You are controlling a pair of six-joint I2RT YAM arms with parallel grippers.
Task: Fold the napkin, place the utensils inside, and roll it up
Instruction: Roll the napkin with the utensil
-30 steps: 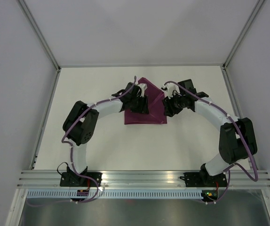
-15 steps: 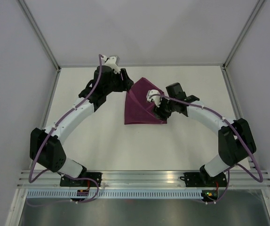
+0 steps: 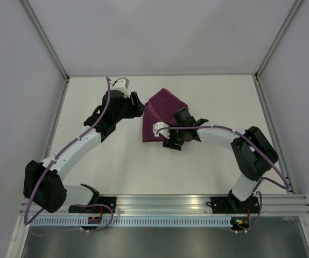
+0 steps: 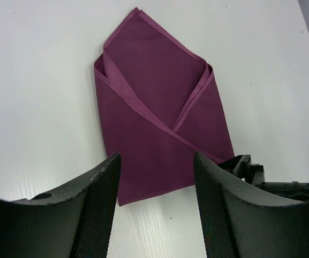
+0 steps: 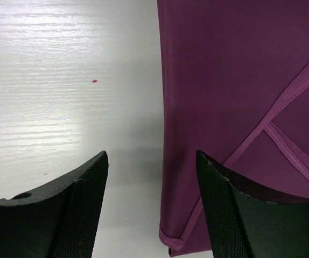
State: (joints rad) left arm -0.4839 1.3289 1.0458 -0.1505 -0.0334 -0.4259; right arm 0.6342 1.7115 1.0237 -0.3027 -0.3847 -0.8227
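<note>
The napkin [image 3: 162,110] lies flat on the white table, folded into a pointed packet with two hemmed flaps crossing [image 4: 160,102]. My left gripper [image 3: 140,108] hovers open just off the cloth's left edge, looking along it [image 4: 157,158]. My right gripper [image 3: 171,143] is open over the packet's near edge, one finger above the fabric [image 5: 152,156]; its black tip shows in the left wrist view [image 4: 246,166]. Neither holds anything. The utensils are out of view.
The white table [image 3: 106,156] is boxed in by grey walls with metal corner posts [image 3: 49,45]. An aluminium rail [image 3: 160,203] carrying both arm bases runs along the near edge.
My left gripper has come off the napkin, risen well up and shifted slightly left to hover beside its left edge. The right gripper has crossed from the napkin's right side to its near edge. Both jaws opened wider.
</note>
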